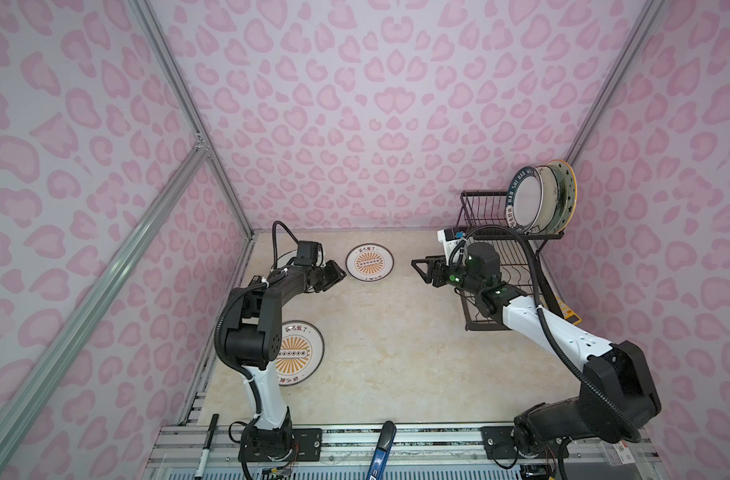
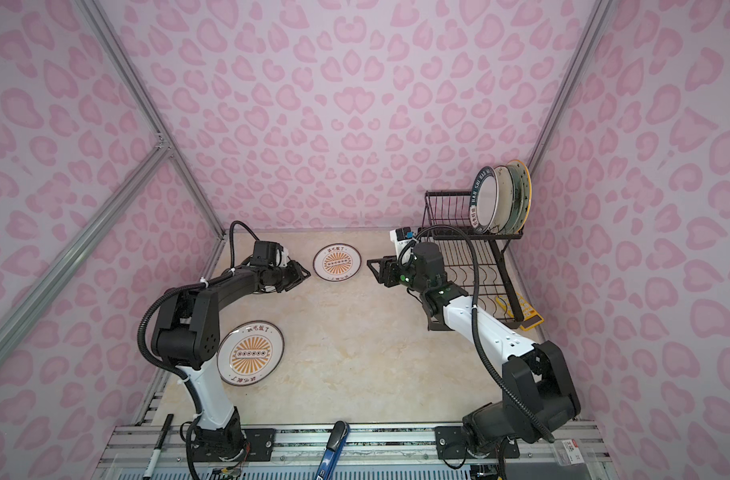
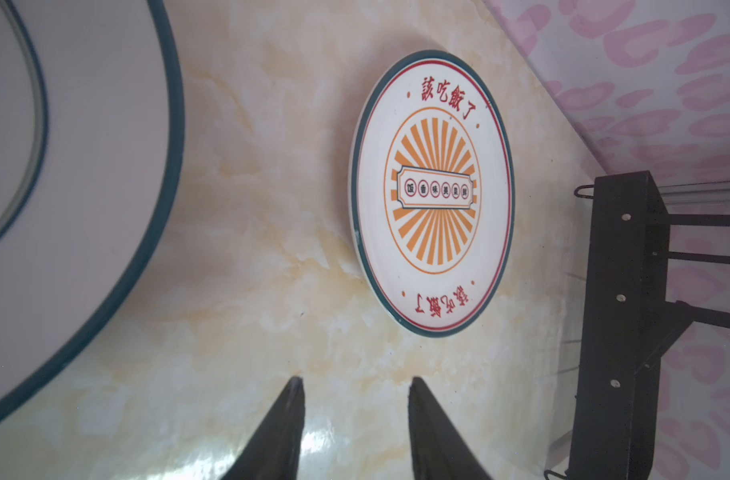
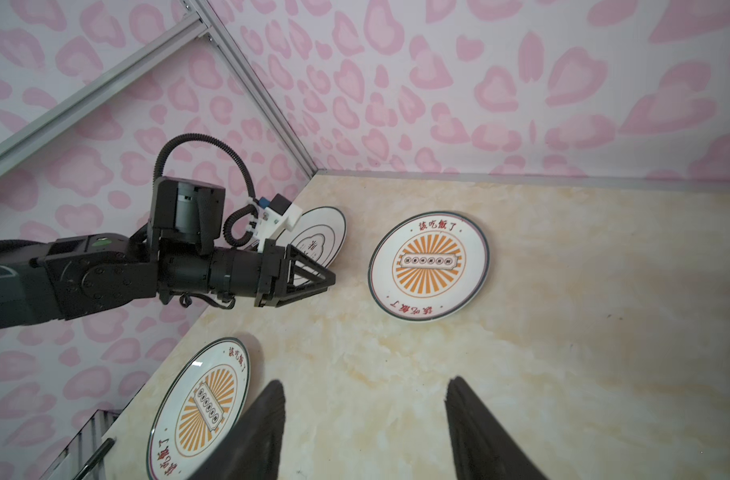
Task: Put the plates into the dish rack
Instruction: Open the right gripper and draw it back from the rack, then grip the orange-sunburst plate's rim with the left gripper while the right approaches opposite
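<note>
Pincers released, plates partly hidden
My left pincer and right pincer gaped empty. My left arm hid parts of the near plate and emblem plate. The far plate lay clear, and the racked plates stood in the rack, far right.

A cream, marble-patterned tabletop fills the floor of a pink-walled booth. Three plates lie flat on it, well apart: an orange-sunburst plate towards the back, a second orange-sunburst plate nearer on the left, and a white plate with a black emblem at the far left. A black wire dish rack stands at the back right, with a flat yellow item by its foot.
</note>
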Controlling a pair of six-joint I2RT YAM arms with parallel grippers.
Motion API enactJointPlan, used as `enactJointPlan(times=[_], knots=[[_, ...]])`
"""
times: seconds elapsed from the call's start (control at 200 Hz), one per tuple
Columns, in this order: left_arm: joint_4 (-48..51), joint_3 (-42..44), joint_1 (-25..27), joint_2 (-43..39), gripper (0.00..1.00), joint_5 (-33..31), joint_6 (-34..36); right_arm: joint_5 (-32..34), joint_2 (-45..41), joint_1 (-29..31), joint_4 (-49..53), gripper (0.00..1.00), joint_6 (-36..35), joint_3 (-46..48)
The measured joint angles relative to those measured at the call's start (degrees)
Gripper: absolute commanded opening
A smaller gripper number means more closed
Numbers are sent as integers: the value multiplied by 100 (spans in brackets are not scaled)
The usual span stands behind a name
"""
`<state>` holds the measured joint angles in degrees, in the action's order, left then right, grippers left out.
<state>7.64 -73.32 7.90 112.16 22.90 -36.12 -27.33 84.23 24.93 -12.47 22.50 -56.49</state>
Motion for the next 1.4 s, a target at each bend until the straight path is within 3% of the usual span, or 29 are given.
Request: enactJointPlan(times=[0.33,0.63,0.965,1.185,1.21,1.4], knots=[[-669,-72,4,568,43,-57,-627,-140,212,74,-295,61,260,197],[-1670,-35,52,1001,42,284,-1215,-247,55,-337,-256,61,208,260],[-1775,-372,297,1259,41,275,-1331,-352,-35,-516,-251,61,195,389],[-1670,-590,389,1392,37,164,-1351,-439,-46,-527,-245,61,197,389],[-1670,-595,396,1397,32,149,-1353,-444,-46,-529,-247,61,195,389],[-1644,-608,400,1436,23,111,-1364,-466,-52,-529,-245,61,219,389]])
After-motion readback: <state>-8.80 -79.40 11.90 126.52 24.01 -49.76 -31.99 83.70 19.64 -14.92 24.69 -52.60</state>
